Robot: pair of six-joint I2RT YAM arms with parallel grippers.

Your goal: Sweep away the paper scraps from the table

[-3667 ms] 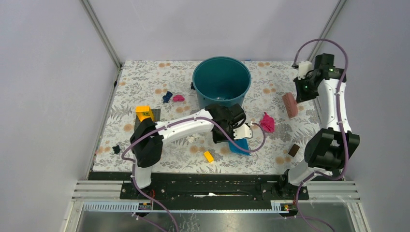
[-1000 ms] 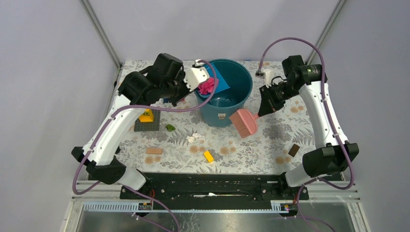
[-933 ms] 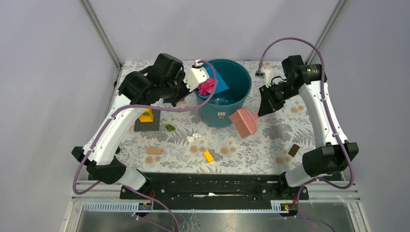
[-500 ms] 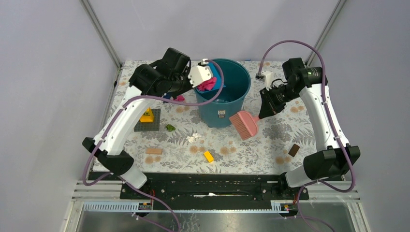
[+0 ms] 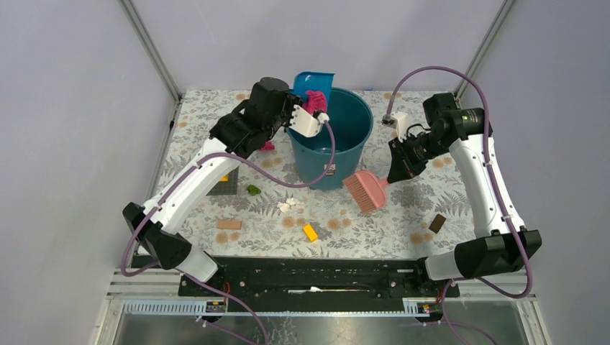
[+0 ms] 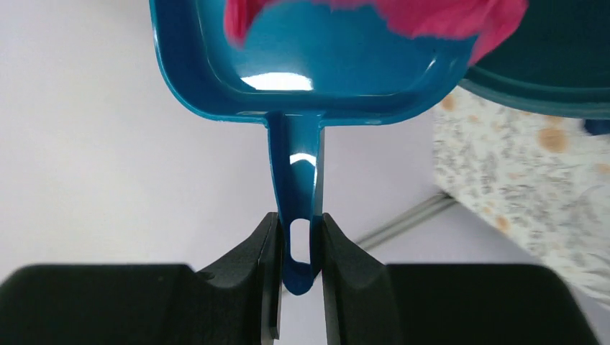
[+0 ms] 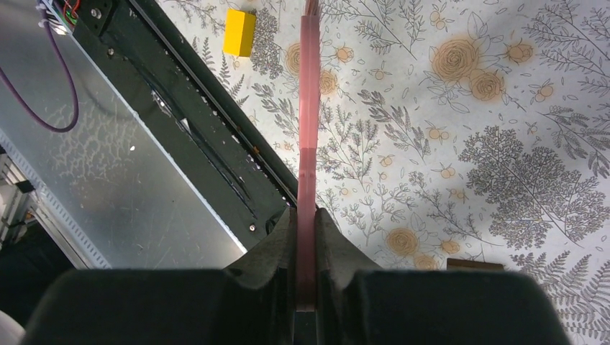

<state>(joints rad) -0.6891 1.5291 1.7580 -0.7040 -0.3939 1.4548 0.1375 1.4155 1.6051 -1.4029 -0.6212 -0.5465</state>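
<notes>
Where bucket (image 5: pixel 354 158) stands, green scrap (image 5: pixel 253 190), yellow brick (image 5: pixel 310 232)

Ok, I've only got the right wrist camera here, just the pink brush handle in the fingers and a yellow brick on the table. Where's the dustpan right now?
Observer: The left gripper holds the blue dustpan by its handle, raised at the far left rim of the teal bucket.
Operator: Is anything in it?
Observer: Yes, a magenta paper scrap lies at the pan's mouth, above the bucket opening.
Operator: And are there scraps left to sweep?
Observer: At least a green scrap and a white scrap lie on the floral table, to the near left of the bucket.
</notes>
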